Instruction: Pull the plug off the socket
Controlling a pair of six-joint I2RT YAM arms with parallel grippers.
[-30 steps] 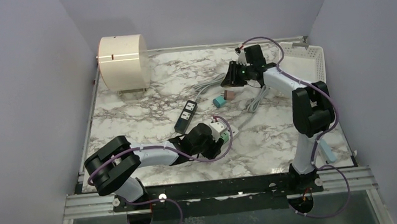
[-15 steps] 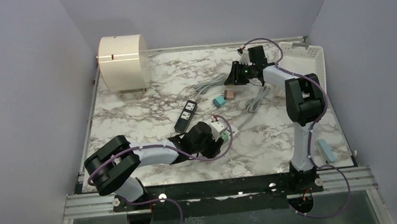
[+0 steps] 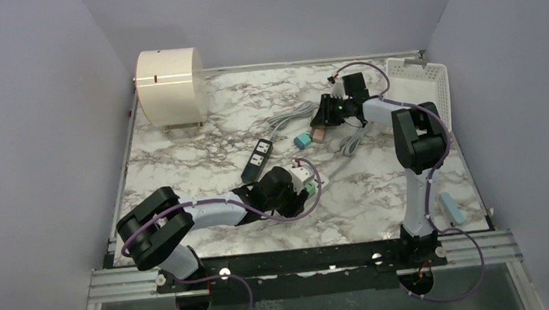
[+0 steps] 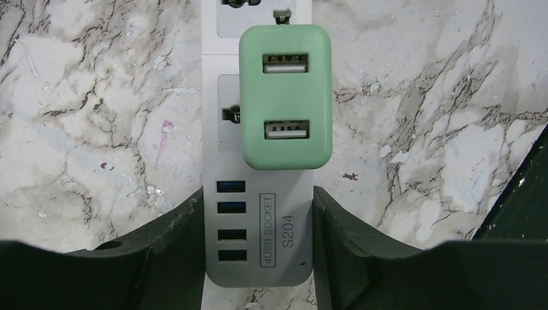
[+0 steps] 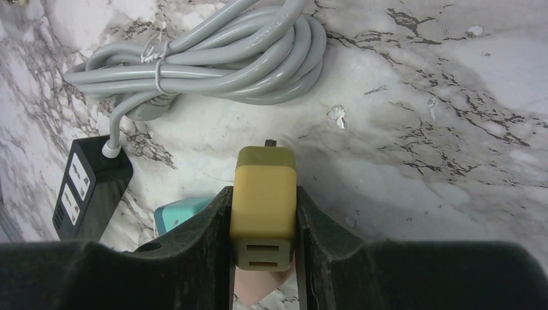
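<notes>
Sitting in the power strip (image 4: 284,248) at 6 o'clock on the bench (image 3: 182,159), the green plug (image 4: 285,97) is judged not yet pulled. The power strip is clamped by the left gripper (image 4: 256,213); a loose yellow plug (image 5: 264,184) is pinched by the right gripper (image 5: 263,197) at 1 o'clock.

take the slim black power strip (image 3: 257,160) in the middle of the white-and-grey marble table (image 3: 181,155) as your marker. just to its near right you see the left gripper (image 3: 304,183) low over a white socket strip (image 3: 303,172) with a small green plug (image 3: 310,188) on it; from up here you cannot tell whether the fingers grip. beyond the black strip lies a coiled grey cable (image 3: 290,114). to its right, slightly farther back, sit a small teal block (image 3: 302,141) and a pinkish block (image 3: 317,133), close together, with the right gripper (image 3: 320,123) just over the pinkish one. far back left of the strip stands a cream cylinder (image 3: 169,85); far to its right, a white perforated basket (image 3: 430,81).
</notes>
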